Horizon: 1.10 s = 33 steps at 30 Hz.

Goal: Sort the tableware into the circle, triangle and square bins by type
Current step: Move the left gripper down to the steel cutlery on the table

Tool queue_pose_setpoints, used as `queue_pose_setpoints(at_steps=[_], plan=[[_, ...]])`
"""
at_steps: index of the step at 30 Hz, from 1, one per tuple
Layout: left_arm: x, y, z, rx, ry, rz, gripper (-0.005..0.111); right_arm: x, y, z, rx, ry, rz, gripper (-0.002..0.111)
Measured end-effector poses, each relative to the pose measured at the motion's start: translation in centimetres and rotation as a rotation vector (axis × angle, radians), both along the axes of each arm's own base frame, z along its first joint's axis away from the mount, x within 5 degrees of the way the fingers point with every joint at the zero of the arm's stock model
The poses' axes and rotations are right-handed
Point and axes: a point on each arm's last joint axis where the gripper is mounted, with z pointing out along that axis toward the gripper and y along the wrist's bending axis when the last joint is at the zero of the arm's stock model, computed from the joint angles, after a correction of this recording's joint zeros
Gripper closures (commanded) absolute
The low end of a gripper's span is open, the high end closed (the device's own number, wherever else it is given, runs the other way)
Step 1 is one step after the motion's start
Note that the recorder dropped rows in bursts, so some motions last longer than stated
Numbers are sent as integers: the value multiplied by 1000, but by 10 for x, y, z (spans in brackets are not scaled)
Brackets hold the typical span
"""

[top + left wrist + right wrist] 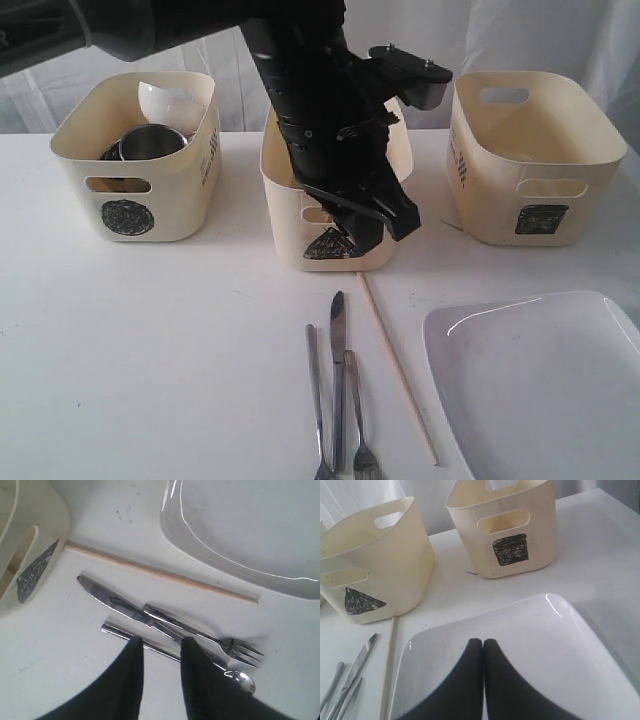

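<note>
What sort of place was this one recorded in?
Probably a staged lab tabletop, not a real kitchen: a plain white table, a white cloth backdrop, and cream bins hand-marked with shapes.

Casing of the left arm (310, 110): matte black all over, a thick barrel with stacked ribs and ridges along its length. Above it the upper link (120, 25) is smooth and rounded, black with a greyer sheen. At the wrist, a bracket (412, 72): flat black plate, small pale screw heads on top, grey rounded block under its end. Wedges of the left hand (385, 230) are angular and hard-edged. Close up, its fingers (125, 685) are plain black, broad at the root and narrowing to blunt tips. The right hand (483, 642) has the same matte black fingers (512, 690), with outer edges flaring in a smooth curve.
</note>
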Motion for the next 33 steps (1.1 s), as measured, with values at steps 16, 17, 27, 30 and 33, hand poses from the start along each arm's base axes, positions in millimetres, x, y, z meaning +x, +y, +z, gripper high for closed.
queue_pose_setpoints(at_steps=[16, 17, 27, 30, 33], plan=[[-5, -2, -7, -17, 65, -5, 75, 0, 0, 0, 0, 0, 0, 108], [-5, -2, -9, -16, 72, -5, 75, 0, 0, 0, 0, 0, 0, 108], [-24, 2, -21, -121, 27, 24, 75, 0, 0, 0, 0, 0, 0, 108], [-29, 11, -27, -156, 6, 67, 75, 0, 0, 0, 0, 0, 0, 108], [-35, 20, -41, -180, -9, 112, 75, 0, 0, 0, 0, 0, 0, 108]])
